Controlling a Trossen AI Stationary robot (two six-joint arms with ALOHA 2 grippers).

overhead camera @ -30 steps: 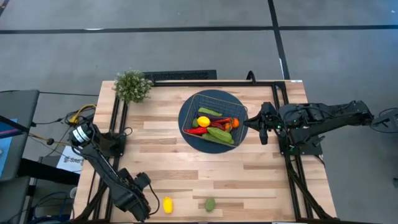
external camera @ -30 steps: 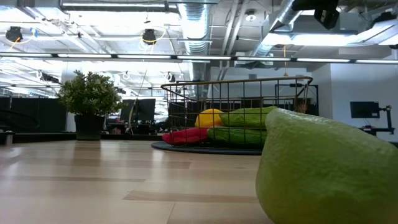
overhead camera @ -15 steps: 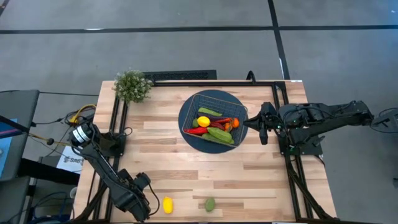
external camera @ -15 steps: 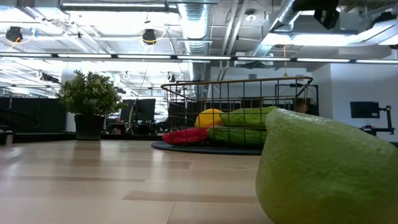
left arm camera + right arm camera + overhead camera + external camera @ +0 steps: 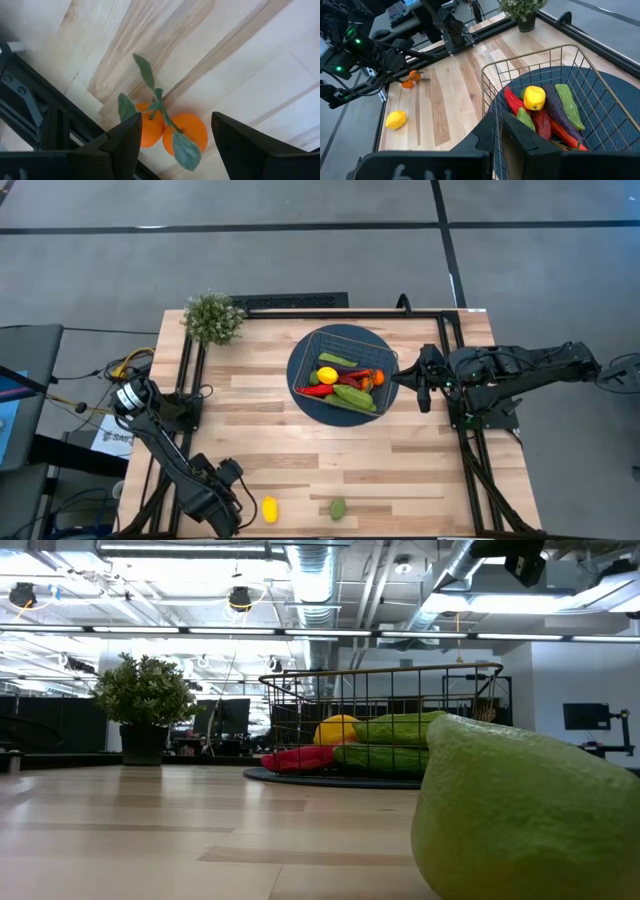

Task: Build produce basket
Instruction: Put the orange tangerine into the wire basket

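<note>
DONE: basket point(image 5: 343, 368) near tabletop's far edge already holds several produce pieces | LEFT: lemon point(image 5: 269, 509), lime point(image 5: 338, 508), oranges point(image 5: 172, 131) lie by near edge | left gripper point(image 5: 172, 142) spread above oranges, not clamped | right gripper point(image 5: 423, 377) pinched together, empty, beside basket

Leafy potted plant point(image 5: 213, 318) at table point(image 5: 260, 430) corner; round blue mat point(image 5: 305, 401).
</note>
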